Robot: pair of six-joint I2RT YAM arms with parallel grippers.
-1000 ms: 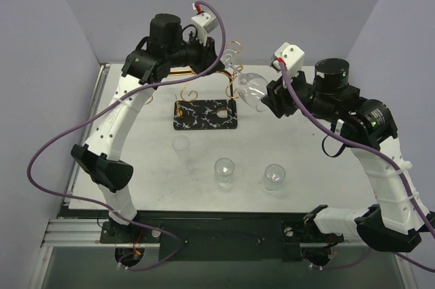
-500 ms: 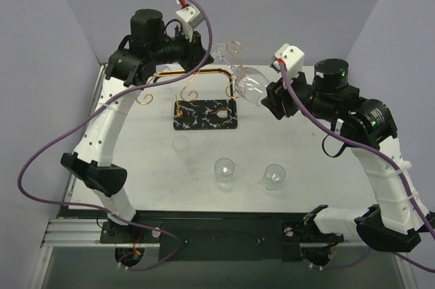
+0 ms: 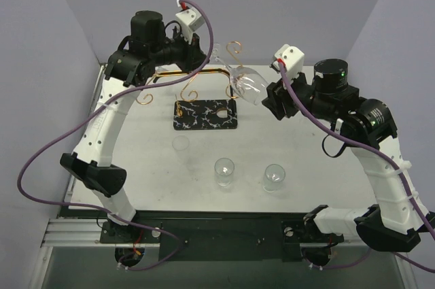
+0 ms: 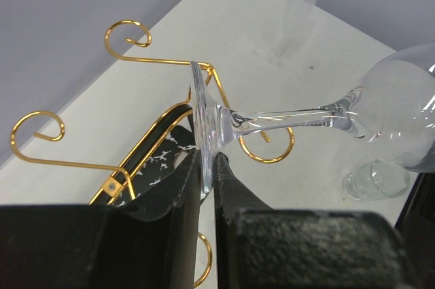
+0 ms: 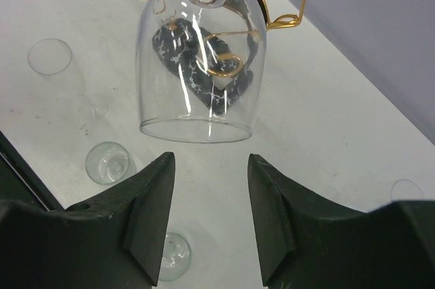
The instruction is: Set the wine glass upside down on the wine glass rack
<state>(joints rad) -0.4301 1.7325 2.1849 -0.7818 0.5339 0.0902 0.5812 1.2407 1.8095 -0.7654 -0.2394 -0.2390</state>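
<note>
While we look from above, the wine glass (image 3: 249, 85) lies sideways over the wine glass rack's (image 3: 204, 113) right end. Left wrist: the left gripper (image 4: 207, 161) clamps its foot above the rack. Right wrist: the right gripper (image 5: 207, 166) gapes empty, bowl between it and the rack.

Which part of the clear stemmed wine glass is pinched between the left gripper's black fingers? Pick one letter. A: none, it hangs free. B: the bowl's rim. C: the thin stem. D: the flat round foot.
D: the left wrist view shows the left gripper closed on the round foot of the wine glass, edge-on between its fingers.
</note>
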